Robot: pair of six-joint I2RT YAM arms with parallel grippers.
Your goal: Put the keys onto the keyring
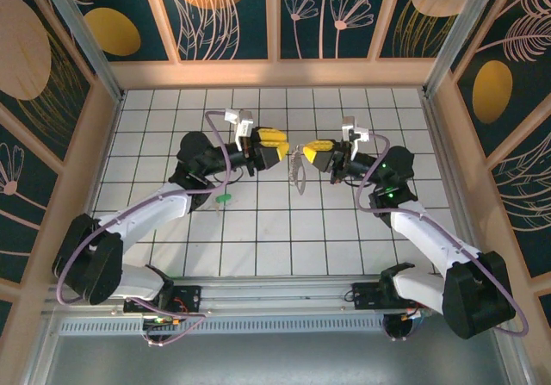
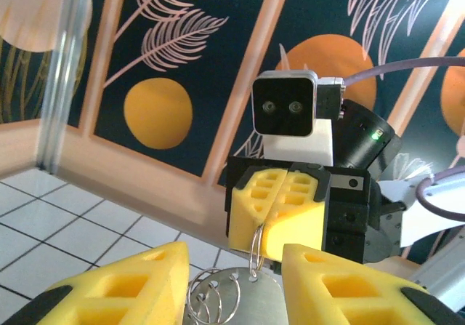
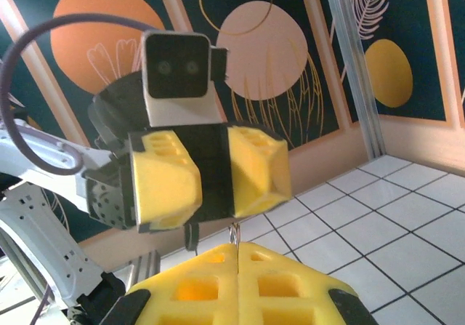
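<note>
Colour first, on the left: the green-headed key (image 1: 224,198) lies flat on the white tiled floor (image 1: 275,239), just beside the left arm (image 1: 164,204) and well apart from the ring it is meant for. Up and to its right, the left gripper (image 1: 282,147) is raised off the tiles, its yellow fingers (image 2: 123,281) partway apart with nothing clamped between them.

Between the two grippers hangs the keyring (image 1: 299,170), a silvery wire loop with a small metal cluster (image 2: 232,296) dangling from it (I can't tell which bits, if any, are keys). In the left wrist's view that cluster sits in the gap between the left fingers, and I see no contact with either.

On the right, the right gripper (image 1: 312,151) is closed tight on the ring's wire, which pokes out of the seam between its pads. I'd judge it holds the ring up in mid-air so the other arm can reach it from the opposite side.

The grippers stand nose to nose, so there is little slack between them. Around them the tiles give plenty of room, and the wooden walls (image 1: 275,73) are well apart from both grippers.
</note>
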